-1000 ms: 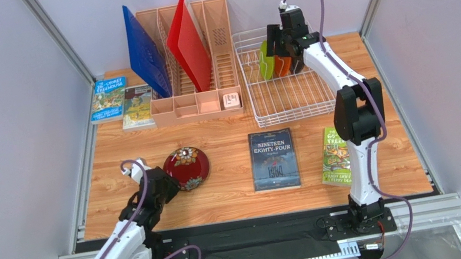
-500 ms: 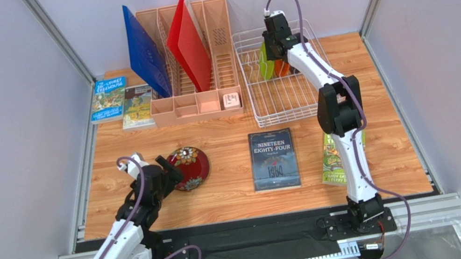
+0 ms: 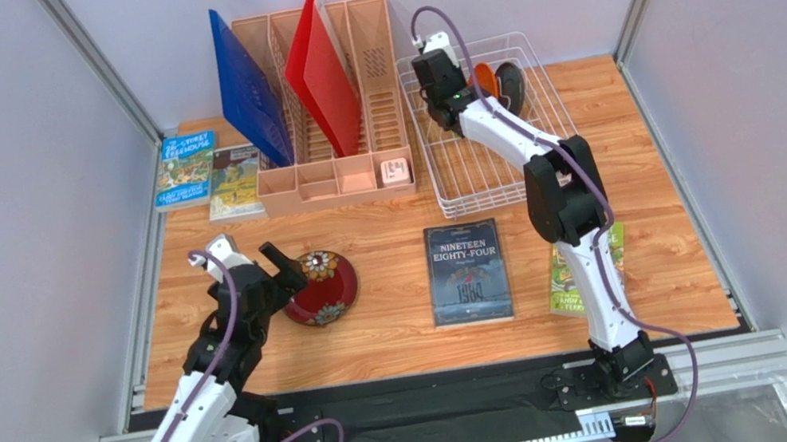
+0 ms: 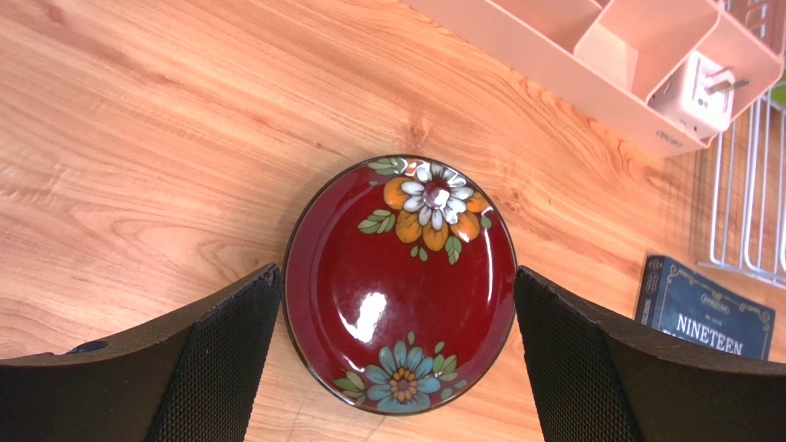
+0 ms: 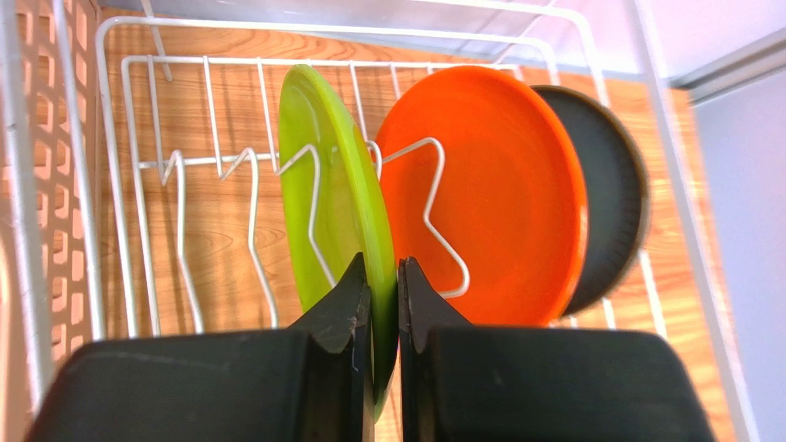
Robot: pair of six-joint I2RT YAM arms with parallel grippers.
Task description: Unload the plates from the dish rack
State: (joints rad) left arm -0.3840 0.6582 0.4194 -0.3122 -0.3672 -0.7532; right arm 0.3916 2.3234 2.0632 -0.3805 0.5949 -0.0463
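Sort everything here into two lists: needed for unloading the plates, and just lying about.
Job: white wire dish rack; dark red floral round plate; lime green round plate; orange round plate; dark teal-grey round plate.
Lying about: pinkish-tan plastic slotted organiser; blue flat board; red flat board; four paperback books; small white plug.

- Desk (image 3: 389,234): surfaced in wood grain, smooth, low sheen.
- Dark red plate (image 4: 398,285): glazed to a high gloss; a white highlight is seen at 7 o'clock of its centre; flowers are painted on.
- Lime green plate (image 5: 332,212), orange plate (image 5: 498,193): smooth, satin sheen; material cannot be told.
- Dark teal-grey plate (image 5: 613,212): smooth, nearly matt.
- Dish rack (image 3: 484,156): made of white coated wire, smooth.
- Organiser (image 3: 336,176), at 11 o'clock on the desk: moulded in pinkish-tan plastic, matt.
- Blue board (image 3: 248,89), red board (image 3: 321,70): smooth sheet, slight shine.
- Left tool (image 4: 397,274), pads (image 4: 226,354): black, finely cross-hatched, rough.
- Right tool (image 5: 383,261), fingers (image 5: 341,322): black, smooth, matt.
- Dark book (image 3: 466,271): covered in printed paper, faint gloss.
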